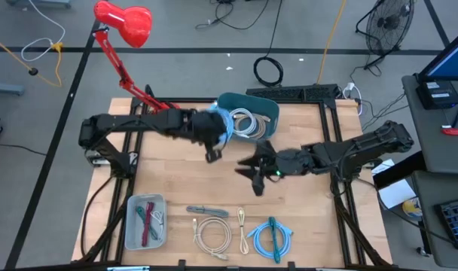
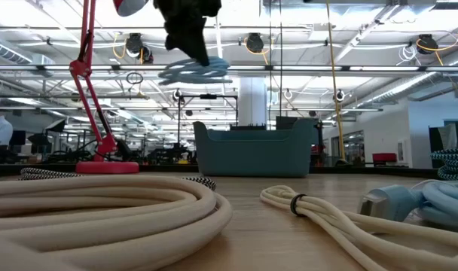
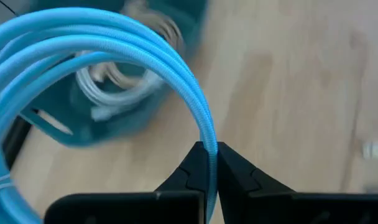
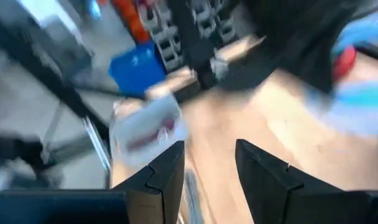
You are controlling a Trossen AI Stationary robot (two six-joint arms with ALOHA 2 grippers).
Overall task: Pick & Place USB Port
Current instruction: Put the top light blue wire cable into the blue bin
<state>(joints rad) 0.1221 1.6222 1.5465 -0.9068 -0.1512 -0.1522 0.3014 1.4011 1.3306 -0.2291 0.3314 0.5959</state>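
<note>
Cream cable (image 2: pixel 101 207) lies coiled closest at table level, with a second cream cable (image 2: pixel 327 218) beside it. Farther back and high above the wood, the light blue cable (image 3: pixel 145 56) hangs in a loop from the left gripper (image 3: pixel 211 155), whose fingers pinch it tight; from overhead that gripper (image 1: pixel 214 129) sits just left of the teal bin (image 1: pixel 268 111) at the far edge of the table (image 1: pixel 312 211). A white cable (image 1: pixel 244 122) is already coiled inside the bin. The right gripper (image 1: pixel 258 172) hovers near the table's middle, jaws partly apart and, as far as I can see through the blur, holding nothing. Along the near edge lie a grey tray (image 1: pixel 131 226) and another blue cable (image 1: pixel 270 237). A red lamp (image 1: pixel 123 21) stands at the far left.
</note>
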